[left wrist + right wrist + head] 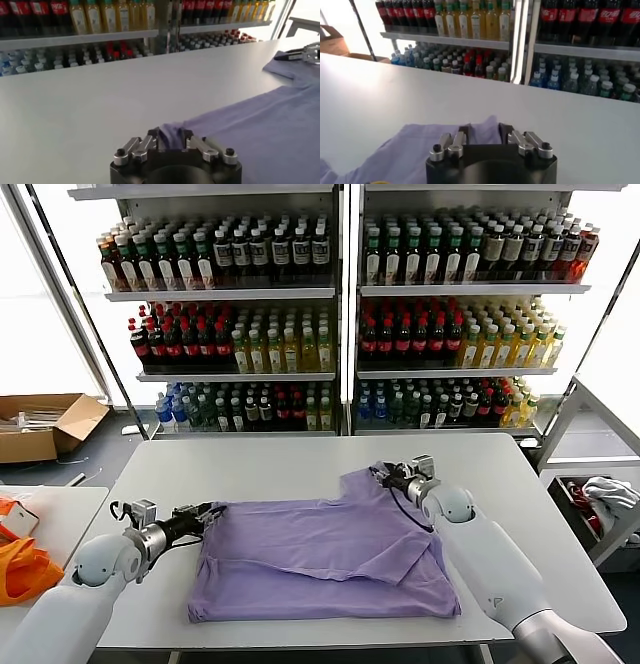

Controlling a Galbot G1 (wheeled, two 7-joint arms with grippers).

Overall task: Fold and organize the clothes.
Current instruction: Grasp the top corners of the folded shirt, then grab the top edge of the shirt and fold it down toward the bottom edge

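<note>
A lavender T-shirt (320, 559) lies partly folded on the white table (280, 464), plain side up. My left gripper (207, 519) is at the shirt's left edge, closing on a pinch of the fabric (171, 134). My right gripper (385, 476) is at the shirt's far right corner, closing on the fabric (485, 131) there. The right gripper also shows far off in the left wrist view (300, 54).
Drink shelves (340, 314) stand behind the table. An orange bag (25, 569) lies on a side table at left. A cardboard box (45, 424) sits on the floor at far left. A bin with white-and-red fabric (600, 499) is at right.
</note>
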